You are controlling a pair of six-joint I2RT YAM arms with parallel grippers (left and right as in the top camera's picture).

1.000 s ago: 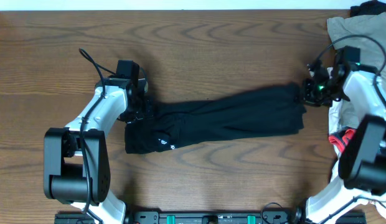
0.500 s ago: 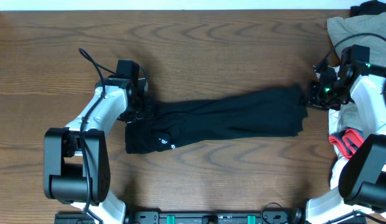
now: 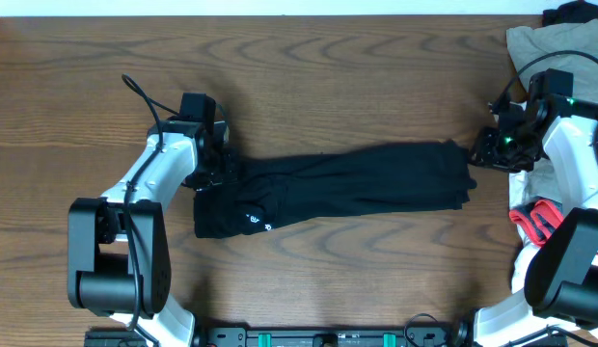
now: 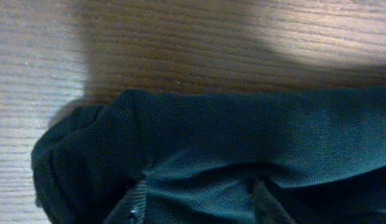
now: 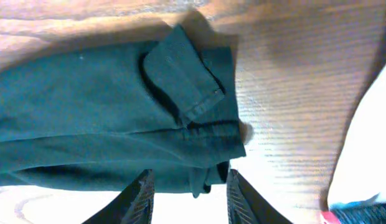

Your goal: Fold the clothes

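At the right gripper (image 5: 190, 179): parted to a middling width, gripping nothing. Just beyond its fingertips, the end hem of the black garment (image 5: 87, 118), lying loose on the table (image 5: 286, 93), with one corner (image 5: 183, 81) flipped back on itself. Probably parted like this to let that end lie flat. Worth smoothing the flipped corner before any fold. Behind it and to its outer side, apart from the black cloth, a beige garment (image 3: 550, 43) and a red-and-white item (image 3: 532, 218). No part of this job, and best left alone.

At the left gripper (image 4: 196, 202): pressed low into the other end, with bunched cloth filling the space between the fingers. Cannot tell whether pinching or merely resting there. Likely held down to anchor this end and keep the length straight. Just beside it, toward the robot's base, a small white logo (image 3: 252, 223).

Farther out from both: stretched nearly straight between the two, slightly slanted, touching the left gripper and lying just ahead of the right. Not yet folded across its length. Judged ready for a first fold, one end carried over toward the other.
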